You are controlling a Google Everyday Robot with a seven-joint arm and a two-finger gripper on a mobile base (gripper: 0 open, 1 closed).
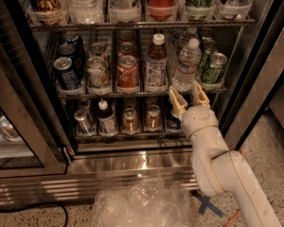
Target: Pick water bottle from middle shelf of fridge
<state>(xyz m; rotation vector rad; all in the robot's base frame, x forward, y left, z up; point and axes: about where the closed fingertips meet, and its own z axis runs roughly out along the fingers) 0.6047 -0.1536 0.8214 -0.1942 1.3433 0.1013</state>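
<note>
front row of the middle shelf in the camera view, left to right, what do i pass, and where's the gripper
blue can → pale can → red can → brown drink bottle → water bottle → green can; the gripper is open just below the water bottle.

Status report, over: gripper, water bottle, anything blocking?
Gripper open, low before middle wire shelf. Clear ribbed white-capped water bottle unheld, upright just above. Green can close beside.
</note>
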